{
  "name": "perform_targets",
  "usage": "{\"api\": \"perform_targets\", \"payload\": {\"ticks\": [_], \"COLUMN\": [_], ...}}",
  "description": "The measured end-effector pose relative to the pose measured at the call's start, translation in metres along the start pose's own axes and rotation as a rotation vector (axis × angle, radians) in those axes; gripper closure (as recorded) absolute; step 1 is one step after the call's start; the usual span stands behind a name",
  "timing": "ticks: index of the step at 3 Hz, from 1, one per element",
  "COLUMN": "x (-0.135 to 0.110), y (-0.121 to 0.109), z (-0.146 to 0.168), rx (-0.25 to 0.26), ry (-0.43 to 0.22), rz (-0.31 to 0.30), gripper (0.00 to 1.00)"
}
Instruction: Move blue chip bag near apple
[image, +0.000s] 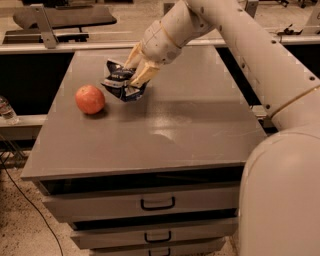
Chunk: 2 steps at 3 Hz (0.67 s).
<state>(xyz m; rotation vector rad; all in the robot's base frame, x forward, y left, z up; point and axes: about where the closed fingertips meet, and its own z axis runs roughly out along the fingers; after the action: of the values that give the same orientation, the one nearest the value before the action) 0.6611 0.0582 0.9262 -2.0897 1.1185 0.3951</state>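
The blue chip bag (120, 81) is a crumpled dark navy bag with white patches, held at the left middle of the grey cabinet top (190, 125). My gripper (136, 75) is shut on the bag's right side, its pale fingers (145, 74) pinching it from above. The bag's lower edge is at or just above the surface. The apple (90, 99), round and red-orange, rests on the top a short way left of the bag, with a small gap between them.
My white arm (240, 45) reaches in from the right over the cabinet top. Drawers with dark handles (157, 204) are below the front edge. A plastic bottle (6, 110) stands off the left side.
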Motion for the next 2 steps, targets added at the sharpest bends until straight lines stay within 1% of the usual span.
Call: {"api": "perform_targets", "payload": {"ticks": [1, 2], "x": [0.0, -0.002], "y": [0.004, 0.005], "z": [0.013, 0.026], "rx": [-0.051, -0.076], "ry": [-0.018, -0.035], "rz": [-0.045, -0.065], "gripper": [0.82, 0.59]}}
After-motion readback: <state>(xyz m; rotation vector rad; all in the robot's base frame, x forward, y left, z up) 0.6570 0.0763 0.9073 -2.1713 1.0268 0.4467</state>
